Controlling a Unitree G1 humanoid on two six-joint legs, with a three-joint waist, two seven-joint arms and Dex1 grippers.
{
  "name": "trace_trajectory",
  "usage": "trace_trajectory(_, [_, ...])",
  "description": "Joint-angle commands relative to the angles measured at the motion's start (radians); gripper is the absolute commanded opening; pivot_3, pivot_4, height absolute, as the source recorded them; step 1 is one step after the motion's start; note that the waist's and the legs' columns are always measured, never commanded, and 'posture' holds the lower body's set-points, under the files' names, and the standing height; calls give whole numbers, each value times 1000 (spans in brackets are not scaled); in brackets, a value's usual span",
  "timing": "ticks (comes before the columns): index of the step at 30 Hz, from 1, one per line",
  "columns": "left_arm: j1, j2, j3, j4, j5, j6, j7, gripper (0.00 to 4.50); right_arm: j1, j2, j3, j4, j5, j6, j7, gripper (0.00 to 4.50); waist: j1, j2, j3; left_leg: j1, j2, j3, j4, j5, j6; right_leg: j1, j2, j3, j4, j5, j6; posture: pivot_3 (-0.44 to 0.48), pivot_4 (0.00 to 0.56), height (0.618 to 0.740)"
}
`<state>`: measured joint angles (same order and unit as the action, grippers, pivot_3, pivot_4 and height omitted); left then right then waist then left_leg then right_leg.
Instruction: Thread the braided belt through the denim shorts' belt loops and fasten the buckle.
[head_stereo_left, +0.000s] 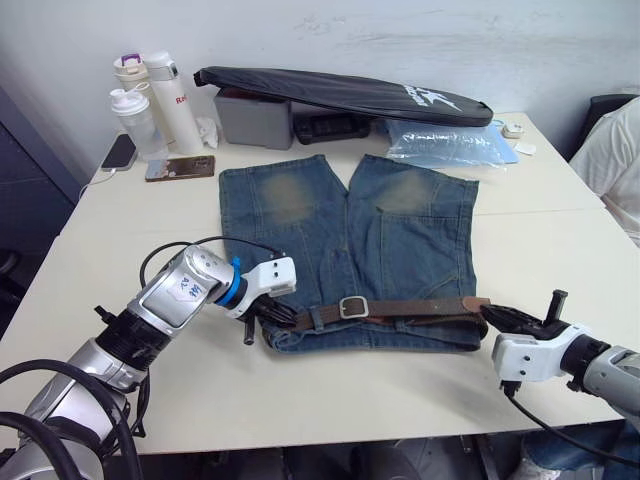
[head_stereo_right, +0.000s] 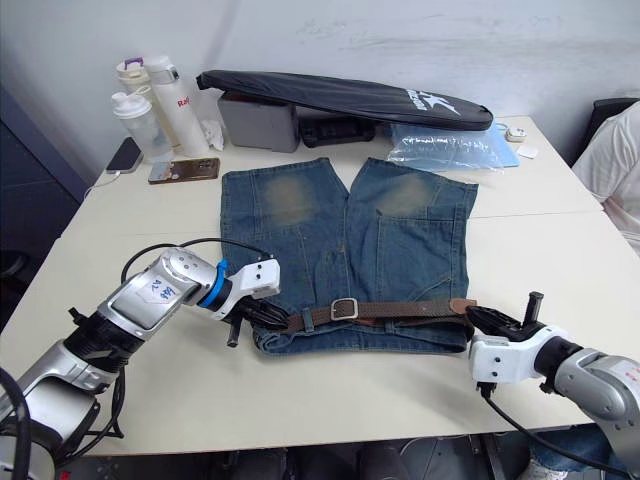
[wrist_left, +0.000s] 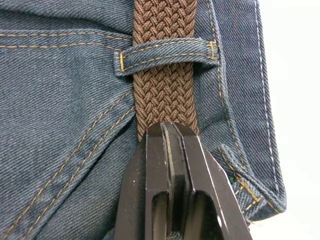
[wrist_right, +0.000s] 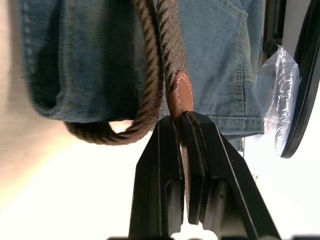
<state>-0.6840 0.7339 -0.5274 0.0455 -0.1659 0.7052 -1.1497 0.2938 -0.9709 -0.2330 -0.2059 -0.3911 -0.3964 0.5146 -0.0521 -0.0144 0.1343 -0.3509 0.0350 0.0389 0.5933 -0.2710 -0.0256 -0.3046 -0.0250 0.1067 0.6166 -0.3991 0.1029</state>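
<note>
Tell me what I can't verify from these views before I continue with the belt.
- Buckle prong, head views: too small to tell if fastened.
- Braided belt end, left wrist view: hidden between the left end effector fingers.
- Belt loops behind the denim shorts: hidden underneath.
- Tan tip, right wrist view: partly covered by the right end effector.

Silver-grey left forearm with blue ring and white wrist block – black cables looped alongside. Right wrist block white; both grippers' fingers black.

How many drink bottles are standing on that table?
3, grouped at the table's far-left corner: a clear shaker bottle, a cream bottle with a purple lid behind it, and a tall white flask beside them. More may hide behind.
</note>
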Motion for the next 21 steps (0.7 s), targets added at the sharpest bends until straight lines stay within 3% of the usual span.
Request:
trace_trajectory(1, [56, 43, -28, 65, 68, 9, -6, 0, 21, 22, -21, 38, 62, 57, 35, 16, 0, 0, 0, 0, 0, 0, 0, 0, 0, 0, 0, 0, 0, 0, 0, 0, 150, 740])
trace_trajectory(7, [21, 5, 4, 131, 74, -61, -1, 0, 12, 37, -15, -13, 132, 86, 87, 16, 0, 0, 0, 0, 0, 1, 1, -1, 1, 0, 0, 1, 0, 0, 0, 0, 150, 740])
trace_trajectory(8, [15, 3, 16, 139, 66, -74, -9, 0, 16, 34, -28, -28, 177, 85, 109, 367, 0, 0, 0, 0, 0, 1, 1, -2, 2, 1, 0, 0, 0, 0, 0, 0, 150, 740])
trace_trajectory(12, [-3, 15, 53, 134, 28, -74, -65, 1424, 31, 24, -81, -72, 324, 100, 194, 2040, -3, -1, 1, 0, 0, 0, 1, -2, 2, 0, 0, 0, 0, 0, 0, 0, 150, 740])
trace_trajectory(17, [-35, 29, 141, 78, -57, -13, -143, 3649, 64, 16, -189, -128, 534, 146, 322, 4458, -2, 0, 6, -1, 2, 0, 1, -3, 1, 0, 1, 0, 0, 0, 0, 0, 150, 740])
trace_trajectory(18, [-39, 35, 161, 67, -76, -3, -158, 3926, 66, 17, -212, -134, 569, 161, 341, 4500, 0, -1, 6, -1, 2, 0, 1, -3, 1, 0, 1, -1, -1, 0, 0, 0, 150, 740])
trace_trajectory(19, [-39, 49, 196, 49, -113, 15, -186, 4475, 64, 29, -243, -146, 652, 230, 353, 4500, 1, 0, 8, -1, 2, 0, 2, -3, 1, 0, 1, -1, -1, 0, 0, 0, 150, 740])
trace_trajectory(21, [-38, 66, 261, 24, -177, 56, -212, 4475, 61, 44, -289, -160, 769, 343, 367, 4500, 3, 1, 10, -1, 2, -1, 2, -3, 1, -1, 0, -2, -2, 0, 1, 0, 150, 740])
